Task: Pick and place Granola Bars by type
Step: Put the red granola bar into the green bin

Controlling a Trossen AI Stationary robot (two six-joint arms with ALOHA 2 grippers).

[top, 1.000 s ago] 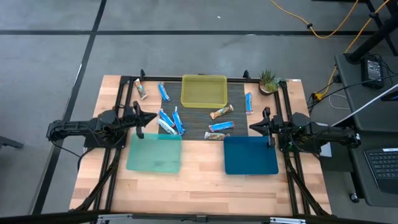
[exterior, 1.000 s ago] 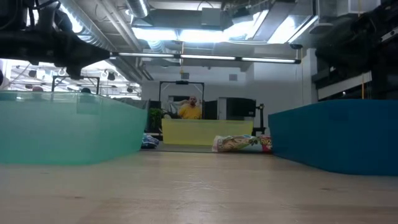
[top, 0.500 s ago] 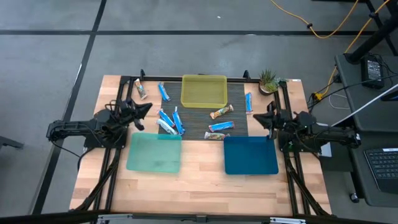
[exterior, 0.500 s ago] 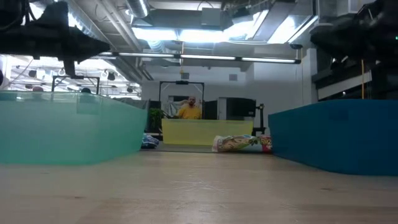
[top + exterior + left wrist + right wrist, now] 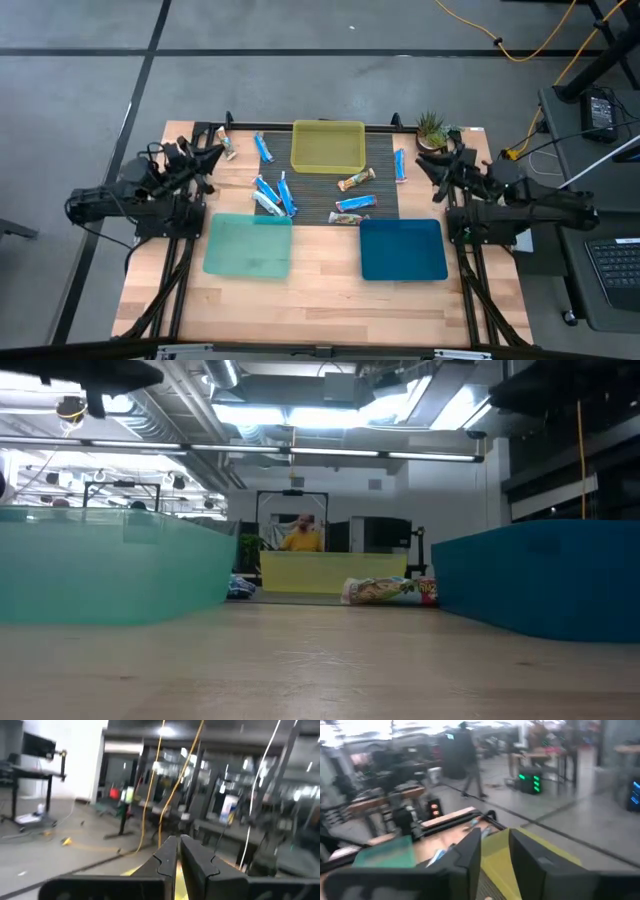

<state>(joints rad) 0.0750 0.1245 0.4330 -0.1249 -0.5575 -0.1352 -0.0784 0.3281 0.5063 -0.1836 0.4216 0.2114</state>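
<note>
granola bars [image 5: 356,204] lie unmoved; both claws have swung rearward.

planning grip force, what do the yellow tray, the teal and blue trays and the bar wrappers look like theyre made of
Yellow tray: looks like solid plastic; smooth and slightly translucent. Teal tray: probably frosted translucent plastic, pale and cloudy in the low view. Blue tray: seemingly opaque matte plastic, no glare. Granola bar wrappers: likely thin foil or plastic film; they glint and look crinkled.
</note>
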